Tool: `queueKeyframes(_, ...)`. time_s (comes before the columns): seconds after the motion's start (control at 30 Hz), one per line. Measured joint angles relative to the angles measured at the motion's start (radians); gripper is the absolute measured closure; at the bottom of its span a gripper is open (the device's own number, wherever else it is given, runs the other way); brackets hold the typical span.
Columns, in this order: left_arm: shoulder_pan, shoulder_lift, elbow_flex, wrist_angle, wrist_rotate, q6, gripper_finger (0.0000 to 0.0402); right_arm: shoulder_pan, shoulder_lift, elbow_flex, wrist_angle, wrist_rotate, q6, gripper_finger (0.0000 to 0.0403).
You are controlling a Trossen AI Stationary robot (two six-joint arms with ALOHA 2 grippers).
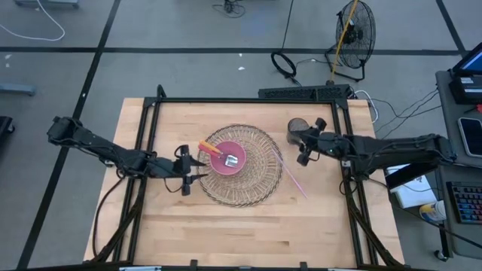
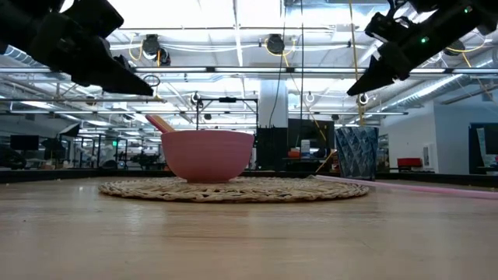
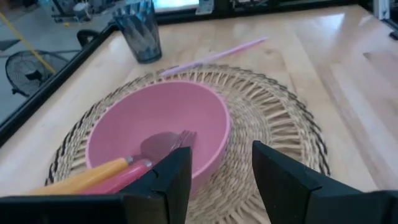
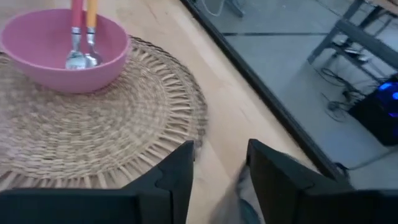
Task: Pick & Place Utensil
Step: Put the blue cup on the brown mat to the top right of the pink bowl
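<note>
High view: a pink bowl sits on a round woven mat on the wooden tabletop. Two utensils, one orange-handled and one pink-handled, rest in the bowl. The left tool hangs beside the mat, fingers apart and empty. The right tool hovers near a dark cup, apart as well.

Low view: both arms are raised above the tabletop.

Left wrist view: a pink straw lies past the mat.

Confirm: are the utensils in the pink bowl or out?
In. Both utensils lie with heads inside the pink bowl, handles over its rim.
</note>
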Motion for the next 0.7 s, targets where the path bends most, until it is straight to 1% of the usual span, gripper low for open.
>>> queueKeyframes(0.07,-0.001,0.0,0.0,0.012,0.0,0.013,0.0231,-0.004,0.002,0.019,-0.051,0.03,0.003,0.025)
queueKeyframes(0.17,-0.001,0.0,0.0,0.023,0.0,0.018,0.0231,-0.026,0.016,0.046,-0.119,0.033,0.021,0.0237)
queueKeyframes(0.3,-0.001,0.0,0.0,0.027,0.0,0.019,0.0231,-0.068,0.061,0.051,-0.156,0.023,0.032,0.0225)
queueKeyframes(0.47,-0.001,0.0,0.0,0.046,0.0,0.018,0.0231,-0.145,0.125,0.051,-0.153,-0.073,0.031,0.0223)
queueKeyframes(0.6,-0.001,0.0,0.0,0.045,0.003,0.007,0.0231,-0.18,0.138,0.051,-0.136,-0.082,-0.006,0.0226)
queueKeyframes(0.7,-0.001,0.0,0.0,0.045,0.004,0.002,0.0231,-0.208,0.138,0.051,-0.122,-0.14,-0.025,0.0226)
